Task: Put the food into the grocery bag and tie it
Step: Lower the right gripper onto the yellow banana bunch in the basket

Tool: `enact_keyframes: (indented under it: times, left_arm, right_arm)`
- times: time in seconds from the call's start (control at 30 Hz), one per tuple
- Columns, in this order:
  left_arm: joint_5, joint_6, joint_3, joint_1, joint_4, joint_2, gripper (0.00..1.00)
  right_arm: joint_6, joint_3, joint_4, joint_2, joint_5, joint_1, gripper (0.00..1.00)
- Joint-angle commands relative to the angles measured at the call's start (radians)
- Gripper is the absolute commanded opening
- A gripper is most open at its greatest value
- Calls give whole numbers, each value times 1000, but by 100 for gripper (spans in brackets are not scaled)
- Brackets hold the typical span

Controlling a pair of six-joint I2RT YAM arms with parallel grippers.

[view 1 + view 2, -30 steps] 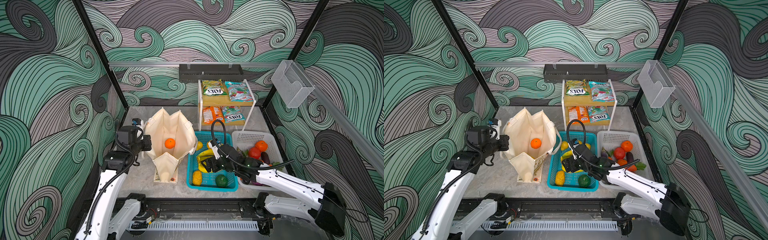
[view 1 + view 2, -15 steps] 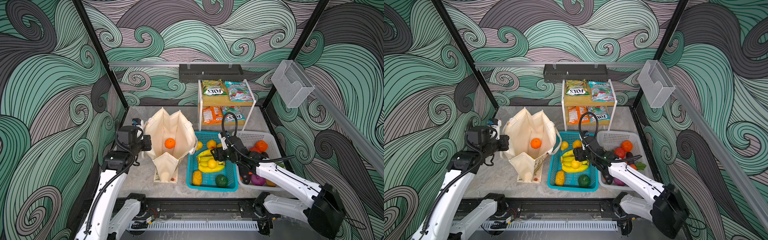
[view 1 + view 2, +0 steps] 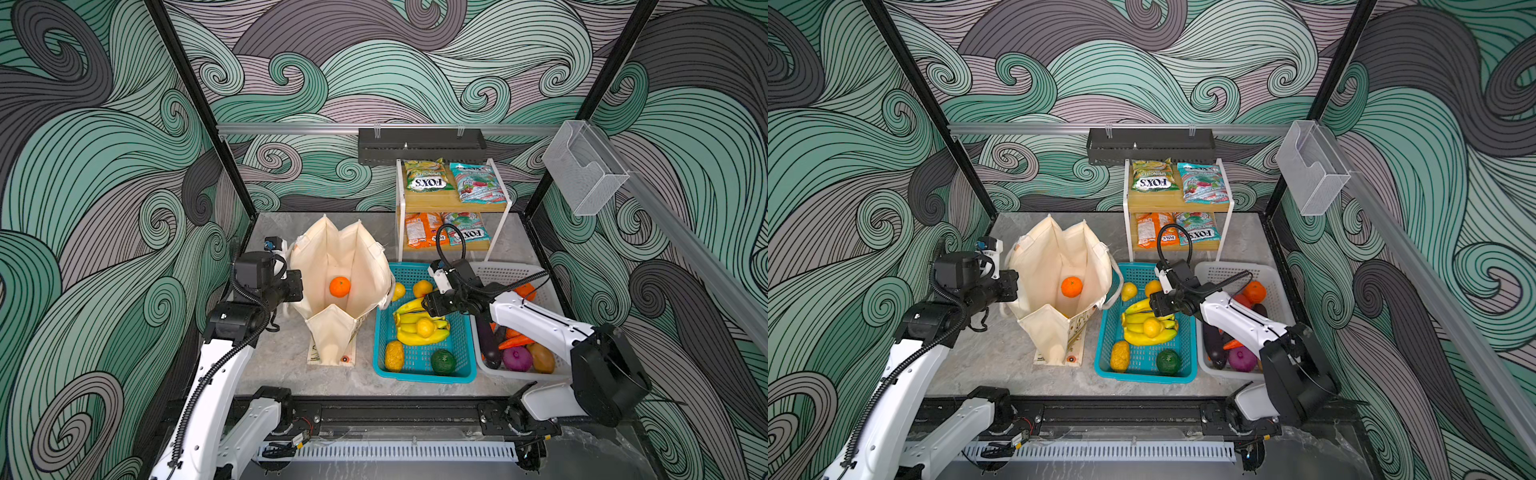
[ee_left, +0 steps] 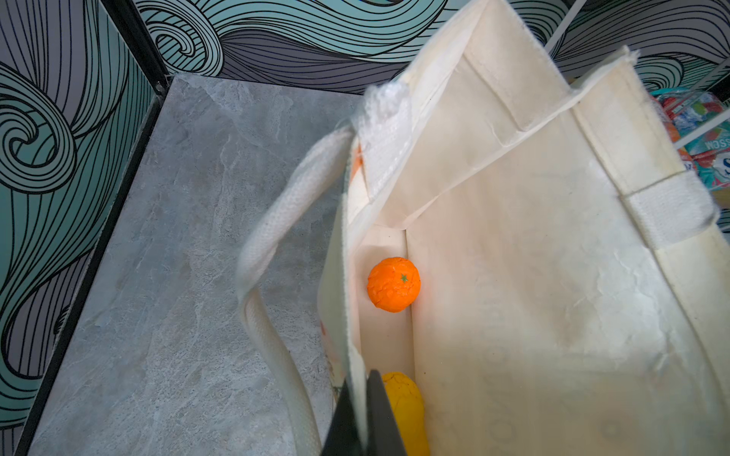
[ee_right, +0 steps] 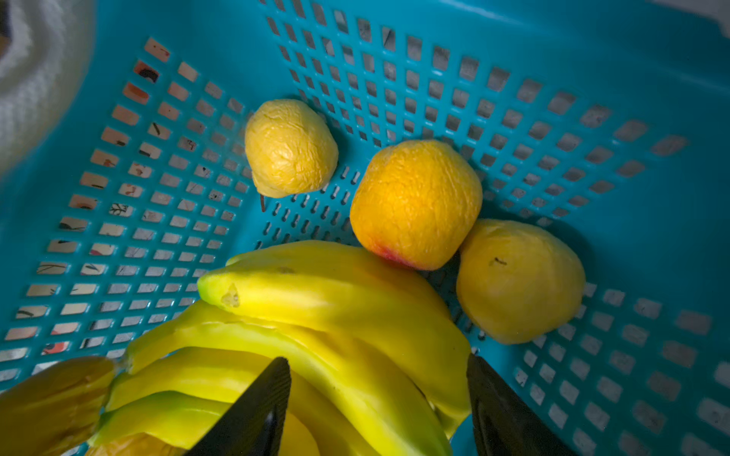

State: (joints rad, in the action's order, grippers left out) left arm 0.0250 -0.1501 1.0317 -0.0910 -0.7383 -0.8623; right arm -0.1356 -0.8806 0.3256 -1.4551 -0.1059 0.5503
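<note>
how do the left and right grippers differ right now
The left gripper is shut, pinching the side wall of the grocery bag. The right gripper has its jaws wide apart.
The left gripper sits at the bag's rim, near the orange inside. The right gripper reaches into the teal basket and straddles the bananas, which lie unlifted.
Both have black fingers.

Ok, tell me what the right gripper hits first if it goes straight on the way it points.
The bananas. The right gripper points down into the teal basket with its jaws apart astride them, so they come first. Whether it already touches them is unclear.
</note>
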Motion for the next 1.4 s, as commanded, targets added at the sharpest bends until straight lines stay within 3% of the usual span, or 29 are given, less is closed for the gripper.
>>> enact_keyframes:
  times: [0.0,0.23,0.4,0.53,0.73,1.03,1.33,1.37]
  left_arm:
    - [-8,-2,9,5,25,1,0]
    - [10,-3,10,5,27,2,0]
    - [7,-3,8,4,28,4,0]
    - [6,-3,8,5,31,1,0]
    - [1,-3,8,5,29,2,0]
    - [-2,-3,8,5,29,4,0]
    - [1,-3,8,5,28,5,0]
    - [2,-3,7,5,28,4,0]
  right_arm:
    - [123,-53,59,-29,-1,-2,72]
    - [297,-115,119,-73,-116,-1,66]
    - [409,-160,134,-133,-73,1,70]
    - [441,-199,166,-188,-64,1,69]
    - [480,-168,131,-182,-147,3,69]
    - [505,-168,91,-240,-40,14,67]
    - [532,-183,97,-266,-40,14,67]
    - [553,-195,109,-276,-65,13,62]
